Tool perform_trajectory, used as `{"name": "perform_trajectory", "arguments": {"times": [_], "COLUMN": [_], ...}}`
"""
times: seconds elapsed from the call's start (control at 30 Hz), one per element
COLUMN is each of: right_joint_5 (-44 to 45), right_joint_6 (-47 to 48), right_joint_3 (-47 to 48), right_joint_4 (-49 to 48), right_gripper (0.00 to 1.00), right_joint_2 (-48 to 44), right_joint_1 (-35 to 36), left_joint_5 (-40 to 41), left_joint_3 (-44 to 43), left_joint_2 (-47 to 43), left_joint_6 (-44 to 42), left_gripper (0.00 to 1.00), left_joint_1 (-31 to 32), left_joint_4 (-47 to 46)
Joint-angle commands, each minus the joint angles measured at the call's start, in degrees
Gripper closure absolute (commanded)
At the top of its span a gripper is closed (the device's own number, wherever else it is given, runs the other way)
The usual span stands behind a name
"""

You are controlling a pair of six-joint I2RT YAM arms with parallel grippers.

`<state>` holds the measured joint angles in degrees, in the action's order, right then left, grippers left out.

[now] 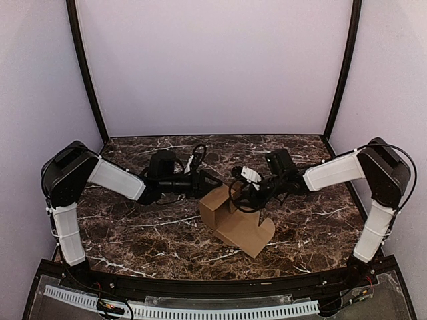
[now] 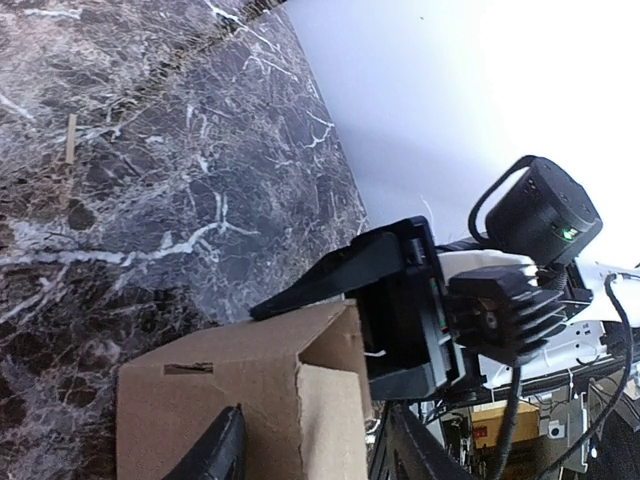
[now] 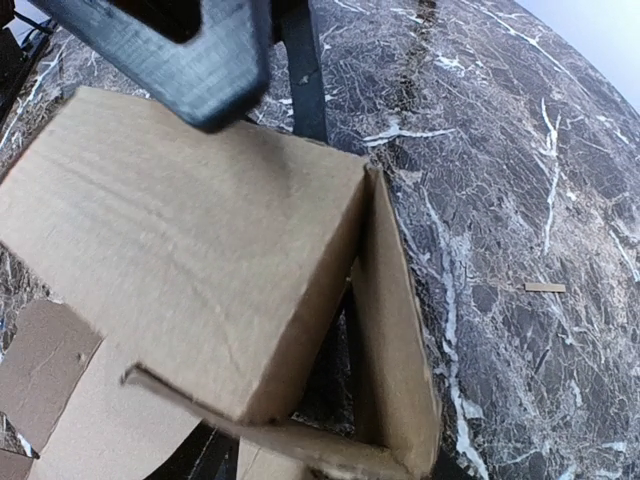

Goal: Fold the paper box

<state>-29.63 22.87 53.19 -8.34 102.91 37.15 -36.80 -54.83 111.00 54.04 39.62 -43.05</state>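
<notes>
One paper box [image 1: 235, 225], well inside table [image 1: 133, 233] edges; left gripper [image 1: 215, 183], right gripper [image 1: 249, 196] flanking.

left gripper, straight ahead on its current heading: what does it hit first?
The paper box: its upright wall is right at the left gripper's fingertips, seemingly between them. The right gripper sits close behind it; exact gap unclear.

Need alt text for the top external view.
A half-folded brown paper box sits on the marble table, one flap spread toward the near edge. The left arm and right arm reach to it from either side.
</notes>
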Motion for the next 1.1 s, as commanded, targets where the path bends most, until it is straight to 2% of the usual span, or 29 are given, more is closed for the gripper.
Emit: {"name": "perform_trajectory", "arguments": {"times": [0.0,0.23,0.37,0.6,0.8,0.9,1.0,1.07], "right_joint_5": [-0.4,1.3,2.0,-0.4,-1.9,-3.2,-4.4,-6.3], "right_joint_6": [-4.4,-7.4,-6.2,-1.3,0.7,2.0,4.3,6.4], "right_joint_3": [-0.6,3.2,4.3,3.5,5.5,7.2,8.4,9.9], "right_joint_4": [-6.2,-4.6,-4.9,-3.2,-1.7,-0.2,1.6,4.5], "right_gripper": [0.54,0.59,0.59,0.52,0.46,0.45,0.43,0.43], "right_joint_2": [-2.8,2.3,4.2,3.0,2.2,2.6,2.4,2.2], "right_joint_1": [0.5,1.0,2.0,2.1,2.1,2.0,1.6,0.7], "left_joint_5": [2.0,7.3,7.3,8.2,16.9,20.6,27.0,28.3], "left_joint_3": [0.9,0.2,0.3,0.9,-5.1,-9.0,-11.4,-11.8], "left_joint_2": [-1.1,-5.1,-5.5,-8.4,-16.2,-18.4,-19.7,-20.5], "left_joint_6": [-4.0,-12.9,-13.9,-16.2,-25.3,-27.5,-27.9,-27.6], "left_gripper": [0.52,0.5,0.5,0.49,0.37,0.35,0.35,0.35], "left_joint_1": [-0.3,-0.3,-0.3,-0.8,-0.9,-0.6,0.3,1.3], "left_joint_4": [9.2,22.0,22.8,24.4,39.7,51.5,59.0,61.4]}}
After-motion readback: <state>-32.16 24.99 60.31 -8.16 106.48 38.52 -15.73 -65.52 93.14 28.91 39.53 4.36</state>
